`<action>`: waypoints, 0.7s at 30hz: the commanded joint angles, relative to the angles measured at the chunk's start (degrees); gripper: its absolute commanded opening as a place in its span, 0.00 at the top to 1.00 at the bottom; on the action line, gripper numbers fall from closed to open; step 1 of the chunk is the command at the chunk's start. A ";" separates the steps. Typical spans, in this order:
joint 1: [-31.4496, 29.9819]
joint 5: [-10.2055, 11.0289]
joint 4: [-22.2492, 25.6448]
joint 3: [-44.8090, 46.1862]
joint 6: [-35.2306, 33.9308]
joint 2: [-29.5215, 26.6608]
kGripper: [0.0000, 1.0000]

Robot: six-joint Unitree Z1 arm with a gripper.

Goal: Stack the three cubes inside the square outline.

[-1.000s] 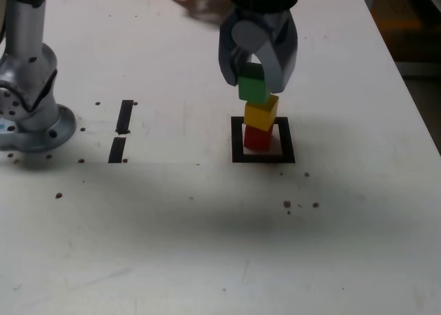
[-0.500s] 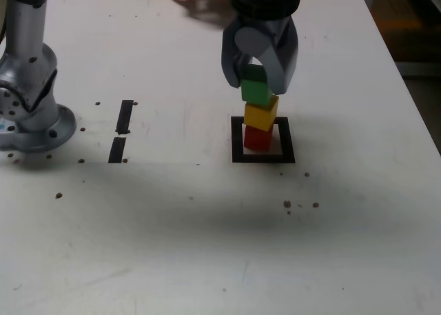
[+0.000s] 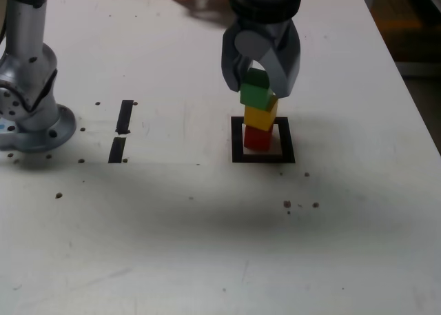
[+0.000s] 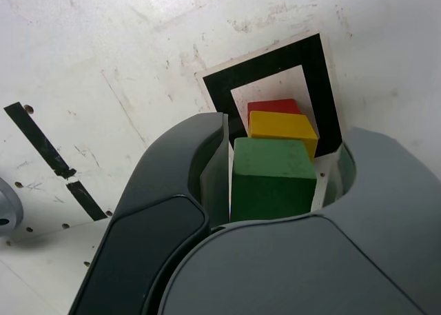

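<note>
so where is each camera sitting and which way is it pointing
Exterior view: off the arm, above the near table edge, looking down across the table at the square outline; shows the arm's base and the end effector.
Wrist view: on the wrist, looking down past the end effector's fingers onto the green cube.
Shared: green cube on yellow cube on red cube, the outline, two tape strips.
</note>
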 commanded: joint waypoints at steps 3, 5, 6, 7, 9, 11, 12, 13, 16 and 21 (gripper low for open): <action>-0.24 -0.41 -0.43 0.25 -0.03 -0.89 0.12; -0.32 -0.45 -0.48 0.41 0.07 -1.38 0.08; -0.38 -0.45 -0.45 0.49 0.11 -1.67 0.07; -0.42 -0.45 -0.40 0.55 0.14 -2.00 0.06; -0.57 -0.37 -0.26 0.61 0.18 -2.77 0.04; -0.75 -0.19 -0.03 0.62 0.17 -3.72 0.03; -0.82 -0.03 0.14 0.63 0.13 -4.31 0.03; -0.89 0.20 0.35 0.71 0.07 -5.02 0.03; -0.97 1.38 1.27 1.49 -0.62 -7.94 0.02; -0.15 4.03 3.56 6.07 -3.43 -15.00 0.01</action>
